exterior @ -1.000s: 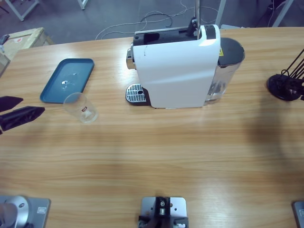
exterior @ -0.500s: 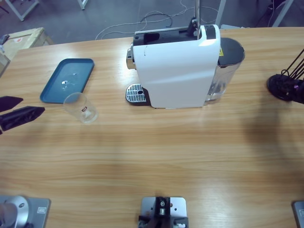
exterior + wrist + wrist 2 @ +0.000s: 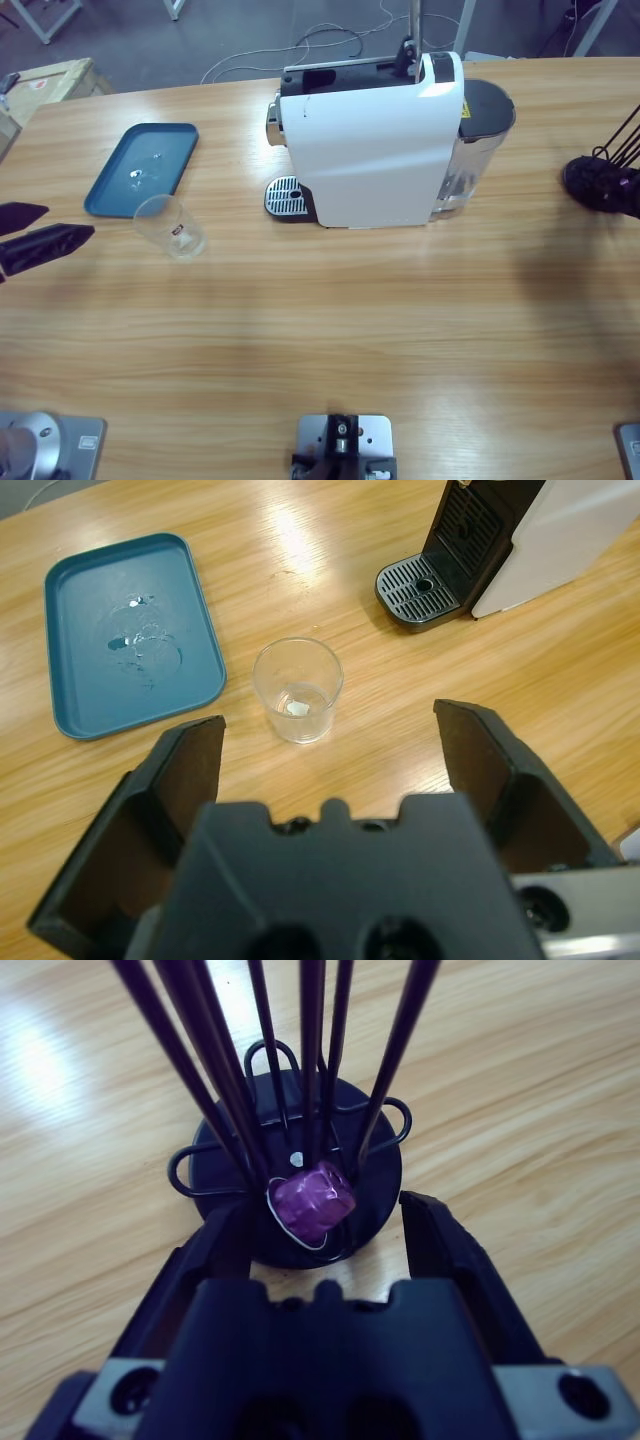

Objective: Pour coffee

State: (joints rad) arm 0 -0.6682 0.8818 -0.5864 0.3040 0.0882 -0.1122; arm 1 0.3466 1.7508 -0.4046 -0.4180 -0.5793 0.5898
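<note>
One big white coffee machine [image 3: 375, 150] stands in the upper middle of the high view on the long wooden table [image 3: 330, 330], w/ a dark lid and clear water tank [image 3: 475, 160] on its right side and one small metal drip grate [image 3: 284, 196] at its lower left. One blue tray [image 3: 140, 168] lies at upper left of that view, w/ a few wet spots on it. One clear cup [image 3: 172, 226] stands just below the tray, near its bottom right corner, not touching it, and well apart from the machine. In the left wrist view the cup [image 3: 297, 688] sits in the middle, between tray [image 3: 125, 635] and grate [image 3: 420, 588]; it looks almost empty, just a tiny pale bit at the bottom, and I can't tell if that is coffee. The left tool [image 3: 330, 745] has its two black jaws spread wide w/ nothing in them, a bit back from the cup; in the high view it shows at the left edge [image 3: 35, 235]. One black wire stand [image 3: 600, 180] w/ thin rods is at the right edge of the high view. In the right wrist view one shiny purple pod [image 3: 315, 1198] sits at the bottom of the stand [image 3: 300, 1160], on its round base. The right tool [image 3: 325, 1230] has its jaws apart on either side of the base, close to the pod but not touching it.
</note>
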